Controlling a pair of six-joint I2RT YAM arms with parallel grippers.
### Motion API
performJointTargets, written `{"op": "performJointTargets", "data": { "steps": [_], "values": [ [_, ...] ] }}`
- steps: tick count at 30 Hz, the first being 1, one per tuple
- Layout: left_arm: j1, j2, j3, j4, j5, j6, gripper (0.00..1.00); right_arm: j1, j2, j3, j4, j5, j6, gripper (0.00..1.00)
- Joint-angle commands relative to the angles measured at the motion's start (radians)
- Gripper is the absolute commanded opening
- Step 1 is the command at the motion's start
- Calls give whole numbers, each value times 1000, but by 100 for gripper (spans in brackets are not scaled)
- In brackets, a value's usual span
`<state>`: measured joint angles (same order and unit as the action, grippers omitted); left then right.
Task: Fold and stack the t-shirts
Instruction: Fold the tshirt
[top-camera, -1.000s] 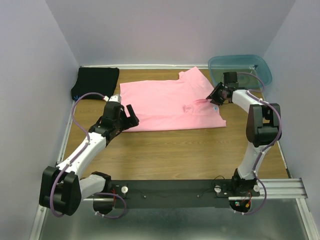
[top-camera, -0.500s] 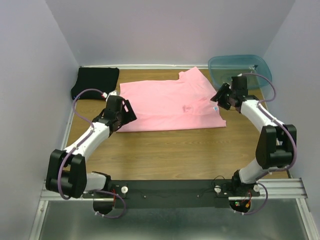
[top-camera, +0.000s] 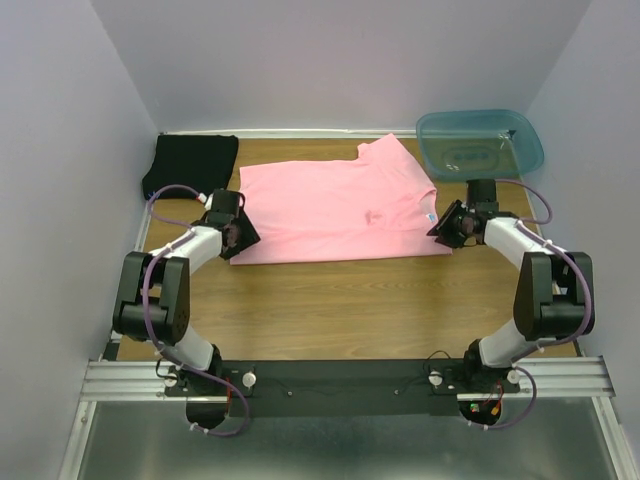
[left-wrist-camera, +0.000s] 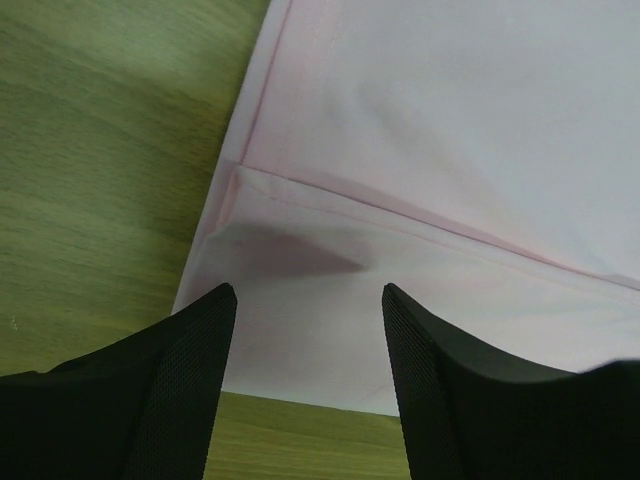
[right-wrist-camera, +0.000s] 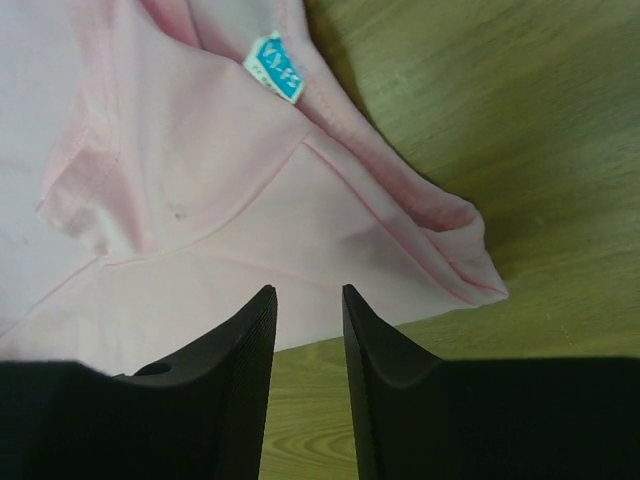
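The light pink t-shirt (top-camera: 335, 210) lies flat across the middle of the table, its blue neck label (right-wrist-camera: 275, 67) at its right side. A black t-shirt (top-camera: 190, 165) lies folded at the back left corner. My left gripper (top-camera: 242, 234) hovers open over the pink shirt's near left corner (left-wrist-camera: 300, 300), with nothing between its fingers (left-wrist-camera: 200, 380). Over the near right corner (right-wrist-camera: 470, 270) my right gripper (top-camera: 446, 226) stands open with a narrow gap, nothing in it.
A translucent blue-green plastic bin (top-camera: 480, 140) stands at the back right, just behind my right arm. Bare wooden table (top-camera: 350, 300) stretches between the shirt's near edge and the arm bases. White walls close in on three sides.
My right gripper has come from the collar toward the shirt's near right corner. The left gripper has drawn back to the near left corner, and its jaws have narrowed a little.
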<state>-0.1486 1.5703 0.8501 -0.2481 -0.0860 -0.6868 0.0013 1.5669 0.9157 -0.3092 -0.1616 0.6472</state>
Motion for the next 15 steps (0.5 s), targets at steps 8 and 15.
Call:
{"op": "performJointTargets", "data": {
  "steps": [8, 15],
  "values": [
    [61, -12, -97, -33, 28, -17, 58, -95, 45, -142, 15, 48, -26, 39],
    [73, -62, -161, -74, 45, -19, 58, -110, 7, -212, -71, 65, 25, 38]
  ]
}}
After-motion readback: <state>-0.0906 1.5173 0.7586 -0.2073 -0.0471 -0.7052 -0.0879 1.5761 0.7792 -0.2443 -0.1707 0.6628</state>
